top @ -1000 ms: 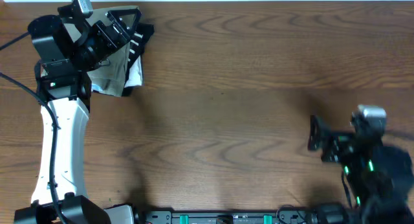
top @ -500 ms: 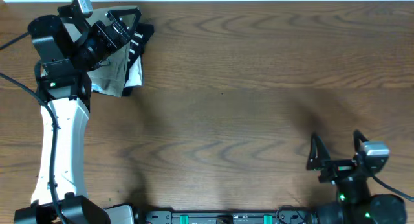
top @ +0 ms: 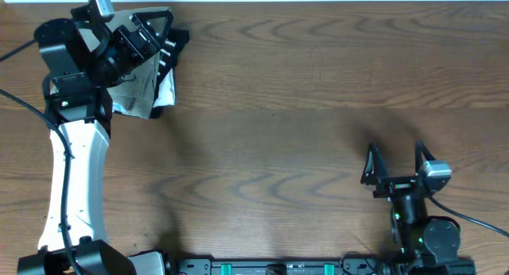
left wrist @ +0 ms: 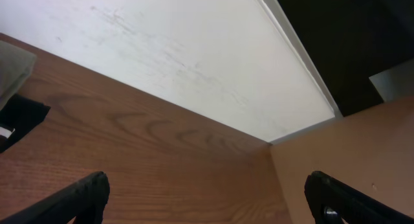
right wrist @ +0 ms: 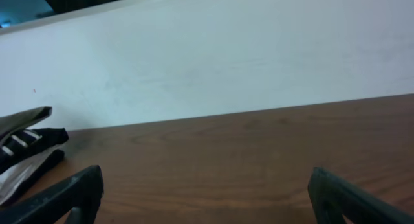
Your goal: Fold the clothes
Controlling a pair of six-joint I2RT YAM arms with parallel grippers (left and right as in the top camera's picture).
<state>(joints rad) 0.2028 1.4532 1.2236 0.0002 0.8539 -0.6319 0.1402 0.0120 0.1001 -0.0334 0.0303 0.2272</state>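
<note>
Left gripper [top: 159, 34]: hangs over the far-left corner of the table [top: 286, 108], jaws spread wide and released, nothing between them.

Right gripper [top: 395, 154]: at the near right, well above bare wood, jaws likewise spread and empty.

The khaki shorts [top: 137, 91]: a bunched heap at the far-left corner, partly hidden beneath the left arm, well apart from the right gripper.

A black-and-white striped garment [top: 170, 51] lies touching the heap on its right side.
</note>
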